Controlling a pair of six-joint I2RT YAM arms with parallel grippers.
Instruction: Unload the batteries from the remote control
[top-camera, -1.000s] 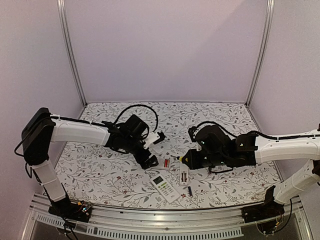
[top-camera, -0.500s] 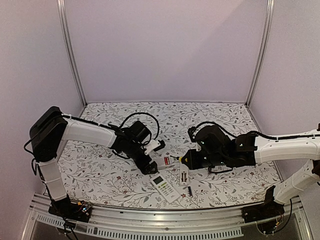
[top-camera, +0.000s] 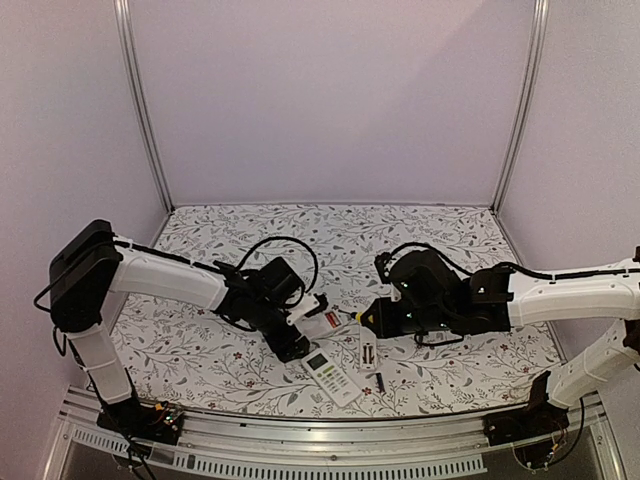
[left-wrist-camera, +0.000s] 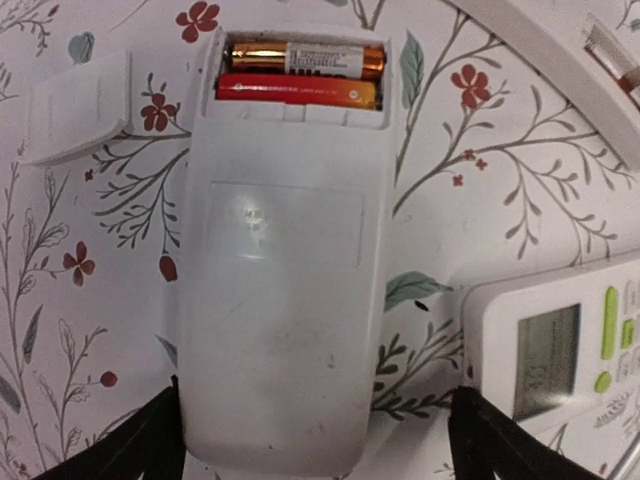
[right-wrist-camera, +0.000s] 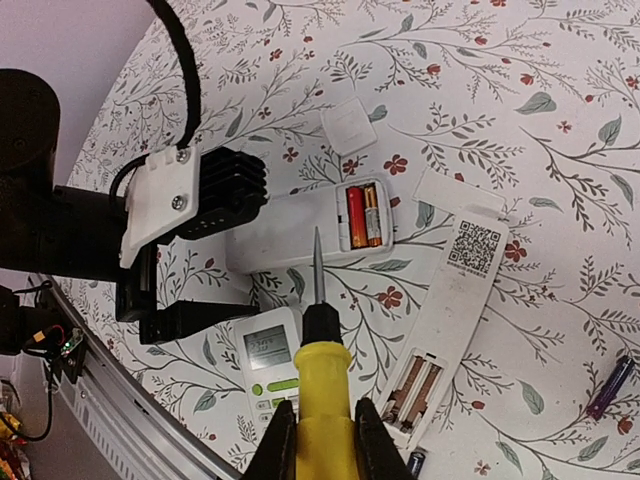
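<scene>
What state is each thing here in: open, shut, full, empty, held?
White remote: face down, battery bay open, two batteries inside.
Loose cover: off, lying beside the white remote.
Slim remote: face down, bay open, looks empty.
Display remote: face up.
Dark battery: lying loose, outside any remote.
Left pincer: open, straddling the white remote.
Right pincer: shut on the yellow-handled tool.

Three white plastic remote controls (right-wrist-camera: 290, 235). Two red-orange cylindrical batteries (right-wrist-camera: 363, 216) in one; two dark loose batteries (right-wrist-camera: 610, 385). One white square cover (right-wrist-camera: 348, 125). One yellow-handled pick (right-wrist-camera: 322, 390).
</scene>
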